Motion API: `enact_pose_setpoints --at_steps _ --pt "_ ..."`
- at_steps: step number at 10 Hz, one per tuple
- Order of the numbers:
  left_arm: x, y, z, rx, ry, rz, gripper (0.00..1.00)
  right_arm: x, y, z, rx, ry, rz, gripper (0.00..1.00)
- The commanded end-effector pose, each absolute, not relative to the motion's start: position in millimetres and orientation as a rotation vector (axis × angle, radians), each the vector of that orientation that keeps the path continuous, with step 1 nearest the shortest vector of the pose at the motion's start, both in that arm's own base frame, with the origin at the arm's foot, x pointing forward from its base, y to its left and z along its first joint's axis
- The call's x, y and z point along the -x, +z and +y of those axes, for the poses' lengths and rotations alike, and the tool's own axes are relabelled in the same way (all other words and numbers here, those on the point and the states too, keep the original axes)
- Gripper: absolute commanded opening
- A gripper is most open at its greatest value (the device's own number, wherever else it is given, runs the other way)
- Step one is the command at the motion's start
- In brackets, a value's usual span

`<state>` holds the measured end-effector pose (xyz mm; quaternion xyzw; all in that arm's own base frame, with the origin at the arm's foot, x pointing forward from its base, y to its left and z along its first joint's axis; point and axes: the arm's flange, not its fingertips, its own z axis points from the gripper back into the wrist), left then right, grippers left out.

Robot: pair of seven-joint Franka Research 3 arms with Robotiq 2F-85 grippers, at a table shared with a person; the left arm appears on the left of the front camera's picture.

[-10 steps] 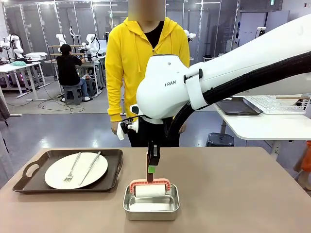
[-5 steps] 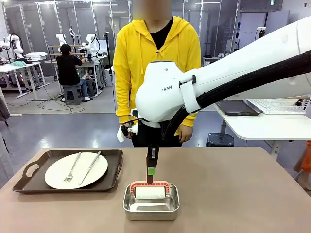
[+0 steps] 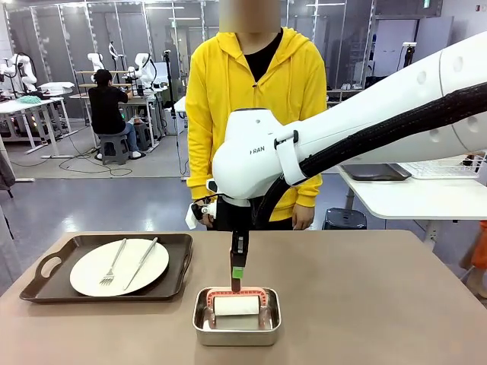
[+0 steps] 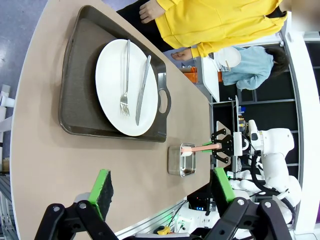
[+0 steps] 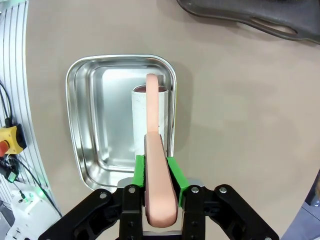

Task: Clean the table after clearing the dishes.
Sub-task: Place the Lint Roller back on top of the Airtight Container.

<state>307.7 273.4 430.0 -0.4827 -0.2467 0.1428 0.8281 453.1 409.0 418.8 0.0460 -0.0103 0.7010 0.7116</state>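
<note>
On the taupe table (image 3: 365, 304) a dark handled tray (image 3: 46, 268) at the left holds a white plate (image 3: 91, 270) with a fork (image 3: 112, 265) and a knife (image 3: 141, 263) on it. My right gripper (image 3: 238, 270) is shut on the pink handle (image 5: 152, 110) of a white cleaning roller (image 3: 236, 305), which sits down inside the steel pan (image 3: 236, 334) at the front middle. From above, the right gripper (image 5: 155, 172) shows green pads clamping that handle. My left gripper (image 4: 162, 186) hovers high over the table, open and empty, looking down on the plate (image 4: 112, 85) and pan (image 4: 175, 162).
A person in a yellow hoodie (image 3: 251, 99) stands at the far edge, hands hanging down. A white side table (image 3: 426, 194) with a rack stands at the right, a stool (image 3: 344, 218) beside it. The table's right half is bare.
My right arm has come down a little, setting the roller lower into the pan. The person has shifted slightly to the right.
</note>
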Motion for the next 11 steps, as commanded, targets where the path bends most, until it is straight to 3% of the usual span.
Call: enact_pose_setpoints --at_steps 1,11 --pt "-304.9 432.7 274.1 1.036 0.296 -0.528 1.00 -456.9 416.7 412.4 -0.073 1.561 -0.061 0.22" --pt "-304.9 432.7 274.1 1.036 0.296 -0.528 1.00 -473.0 400.4 404.1 -0.089 1.558 -0.061 0.22"
